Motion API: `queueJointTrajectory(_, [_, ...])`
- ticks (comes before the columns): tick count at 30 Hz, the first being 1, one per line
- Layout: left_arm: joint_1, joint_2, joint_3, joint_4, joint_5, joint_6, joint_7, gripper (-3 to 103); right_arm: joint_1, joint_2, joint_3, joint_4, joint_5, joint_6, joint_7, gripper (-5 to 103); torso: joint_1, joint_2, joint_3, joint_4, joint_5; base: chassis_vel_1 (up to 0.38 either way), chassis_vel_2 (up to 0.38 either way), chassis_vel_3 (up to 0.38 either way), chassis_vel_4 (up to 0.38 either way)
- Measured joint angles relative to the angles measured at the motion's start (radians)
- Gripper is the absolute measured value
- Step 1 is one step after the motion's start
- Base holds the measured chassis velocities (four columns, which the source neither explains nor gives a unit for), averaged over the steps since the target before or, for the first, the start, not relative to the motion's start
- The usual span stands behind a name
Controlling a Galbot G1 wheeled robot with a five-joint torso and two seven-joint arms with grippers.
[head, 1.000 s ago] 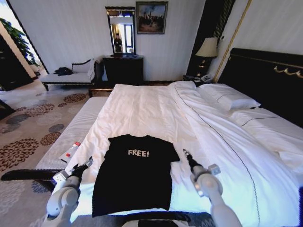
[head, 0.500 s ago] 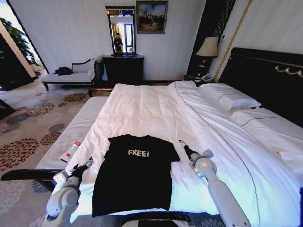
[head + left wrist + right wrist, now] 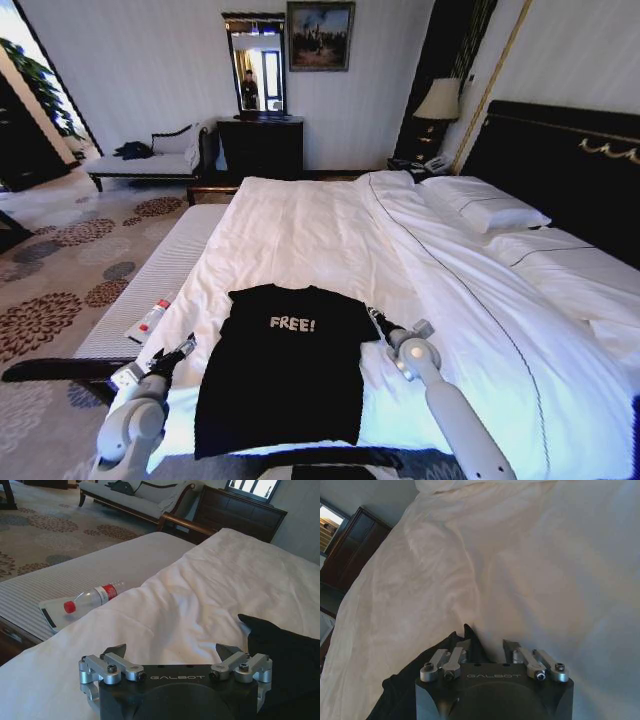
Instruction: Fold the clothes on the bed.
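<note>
One black T-shirt (image 3: 283,365) with white "FREE!" lettering lies flat and face up on the white duvet (image 3: 330,240) at the near end of the bed (image 3: 560,290), collar toward the dresser.

The right end effector (image 3: 373,314) sits at the shirt's right sleeve. In the right wrist view its fingers stand narrowly apart, one fingertip (image 3: 468,636) at the black edge of the cloth and the other over white bedding — nothing is clamped between them.

The left end effector (image 3: 183,348) hovers just beside the shirt's left edge, apart from it. In the left wrist view its fingers (image 3: 116,652) are spread wide and empty, with the dark cloth off to one side.

The shirt's bottom hem runs close to the head view's lower edge, and the right sleeve tip is partly covered by the right arm. Whether the right fingertip actually presses the cloth is hard to make out.

Beside the bed, one clear bottle (image 3: 92,598) with a red cap lies on a striped bench (image 3: 150,275), resting on a flat white card or tray.
</note>
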Motion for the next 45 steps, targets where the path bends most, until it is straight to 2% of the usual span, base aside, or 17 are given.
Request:
queueJointTrajectory(3, [0.000,0.002,0.000,-0.001,-0.001,0.000,-0.001,100,0.000,-0.002,-0.007,0.000,-0.004,0.000,-0.001,22,0.000,0.000,0.000,0.0000,0.0001,0.000,0.000,0.000,0.000])
queueJointTrajectory(4, [0.000,0.002,0.000,-0.001,-0.001,0.000,-0.001,100,0.000,-0.002,-0.007,0.000,-0.004,0.000,-0.001,22,0.000,0.000,0.000,0.0000,0.0001,0.000,0.000,0.000,0.000])
queueJointTrajectory(7, [0.000,0.002,-0.001,-0.001,-0.002,0.000,-0.001,100,0.002,-0.003,-0.016,-0.004,-0.009,-0.002,-0.001,7,0.000,0.000,0.000,0.0000,0.0000,0.000,0.000,0.000,0.000])
queueJointTrajectory(9, [0.000,0.003,-0.001,-0.001,-0.003,0.000,-0.001,100,0.002,-0.003,-0.018,-0.005,-0.010,-0.004,-0.001,7,0.000,0.000,0.000,0.0000,0.0001,0.000,0.000,0.000,0.000])
queueJointTrajectory(11, [-0.001,0.003,-0.001,0.000,-0.003,0.000,-0.001,100,0.003,-0.004,-0.024,-0.007,-0.012,-0.008,0.002,1,0.000,0.000,0.000,0.0000,0.0000,0.000,0.000,0.000,0.000])
queueJointTrajectory(18, [-0.002,0.004,-0.001,0.005,-0.003,0.000,-0.002,100,0.002,0.001,-0.027,-0.005,-0.017,-0.009,0.002,0,0.000,0.000,0.000,0.0001,0.0001,0.000,0.000,0.000,0.000])
queueJointTrajectory(31, [-0.007,-0.006,0.003,0.009,-0.003,0.000,-0.003,100,-0.070,0.006,0.068,0.079,0.004,0.022,-0.002,0,0.000,0.000,0.000,0.0000,0.0001,0.000,0.000,0.000,0.000])
queueJointTrajectory(45, [-0.006,-0.009,0.003,0.003,-0.006,0.000,-0.004,100,-0.108,0.027,0.083,0.099,-0.016,0.026,0.016,0,0.000,0.000,0.000,0.0000,0.0001,0.000,0.000,0.000,0.000])
